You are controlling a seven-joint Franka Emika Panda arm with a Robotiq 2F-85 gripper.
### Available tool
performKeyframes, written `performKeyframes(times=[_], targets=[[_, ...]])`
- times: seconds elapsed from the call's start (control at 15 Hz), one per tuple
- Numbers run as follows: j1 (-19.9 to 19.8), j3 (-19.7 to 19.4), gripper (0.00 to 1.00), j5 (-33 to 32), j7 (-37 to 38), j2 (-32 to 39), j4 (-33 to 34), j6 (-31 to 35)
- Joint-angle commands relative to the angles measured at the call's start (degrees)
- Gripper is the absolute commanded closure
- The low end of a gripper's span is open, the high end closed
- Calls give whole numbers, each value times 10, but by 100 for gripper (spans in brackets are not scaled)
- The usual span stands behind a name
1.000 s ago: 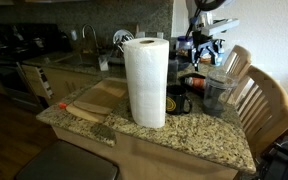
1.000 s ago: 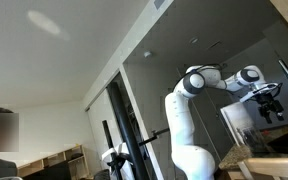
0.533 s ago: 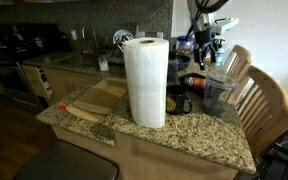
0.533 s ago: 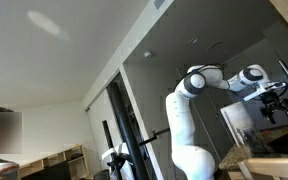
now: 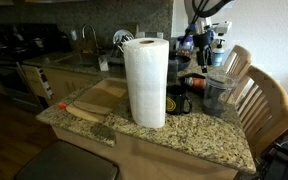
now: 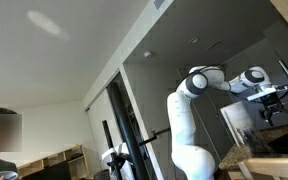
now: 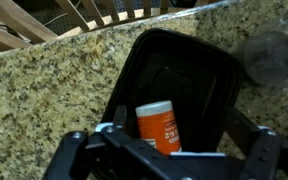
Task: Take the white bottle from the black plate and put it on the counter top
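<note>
In the wrist view a black plate [image 7: 199,60] lies on the speckled granite counter top [image 7: 54,80]. A white-capped bottle with an orange label [image 7: 159,125] is in the plate. My gripper [image 7: 177,108] hovers over it, open, with its fingers spread wide either side of the bottle. The bottle is nearer the left finger and neither finger touches it. In both exterior views the gripper [image 5: 205,42] [image 6: 275,97] hangs above the far end of the counter top [image 5: 184,135]. The paper towel roll does not hide the plate and bottle there.
A tall paper towel roll [image 5: 144,80] stands mid-counter beside a light wooden cutting board [image 5: 94,98]. A clear container [image 5: 216,90] [image 7: 274,50] stands next to the plate. Wooden chairs [image 5: 259,100] line the counter's right side.
The arm has shifted slightly in the exterior views, with the gripper a little lower than a second ago. Nothing on the counter has moved.
</note>
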Motion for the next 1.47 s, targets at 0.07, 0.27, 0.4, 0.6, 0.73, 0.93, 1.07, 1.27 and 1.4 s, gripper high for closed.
performKeyframes(times=[0.07, 0.27, 0.4, 0.6, 0.73, 0.93, 1.07, 1.27, 1.4], targets=[[-3, 3, 0, 0, -29, 12, 7, -2], [-3, 4, 0, 1, -37, 20, 14, -3], [-4, 7, 0, 3, -59, 42, 28, -9], [-6, 10, 0, 8, -83, 82, 51, -26], [-3, 9, 0, 0, -66, 58, 23, -6], [-4, 9, 0, 0, -68, 78, 35, -8], [-3, 9, 0, 1, -61, 88, 47, -10], [-5, 11, 0, 9, -69, 125, 67, -18], [-6, 10, 0, 17, -58, 143, 76, -25]])
